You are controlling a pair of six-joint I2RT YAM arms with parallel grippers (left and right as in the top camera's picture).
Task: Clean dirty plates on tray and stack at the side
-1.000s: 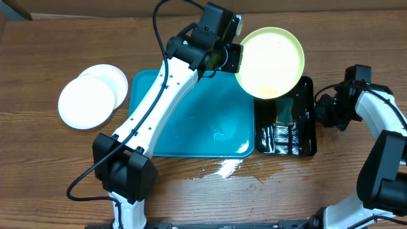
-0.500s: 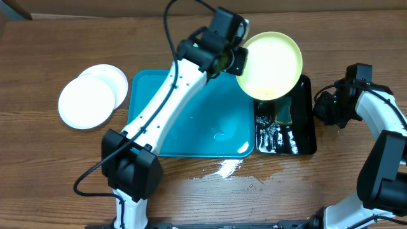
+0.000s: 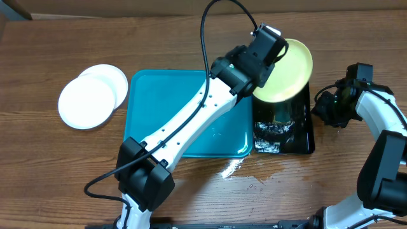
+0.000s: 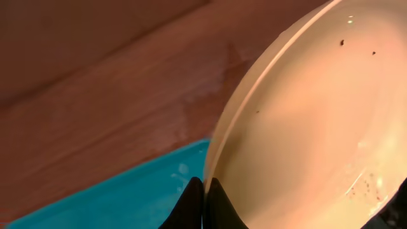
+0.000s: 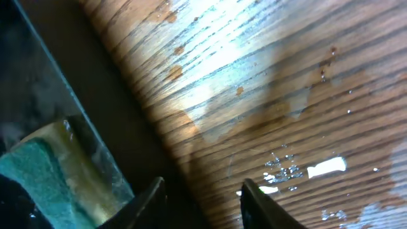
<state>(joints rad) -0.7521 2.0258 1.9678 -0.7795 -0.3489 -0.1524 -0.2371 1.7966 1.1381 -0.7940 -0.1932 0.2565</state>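
Note:
My left gripper (image 4: 205, 191) is shut on the rim of the pale yellow-green plate (image 4: 305, 127), which carries a few dark specks. Overhead, that gripper (image 3: 267, 58) holds the plate (image 3: 291, 71) tilted above the far end of a black tray. Two white plates (image 3: 89, 103) lie overlapping on the table, left of the turquoise tray (image 3: 172, 114). No plate lies on the tray, and my left arm crosses it. By the black tray's right edge, my right gripper (image 3: 318, 109) (image 5: 203, 194) stands open over wet wood with nothing between its fingers.
A glossy black tray (image 3: 306, 143) lies right of the turquoise one, wet inside, with a green and yellow sponge (image 5: 38, 172) in it. Water is spilled on the table (image 3: 222, 168) in front of the trays. A cardboard wall runs along the back.
My left arm has swung the yellow-green plate to the right, over the black tray. My right gripper has opened from shut and stayed in place.

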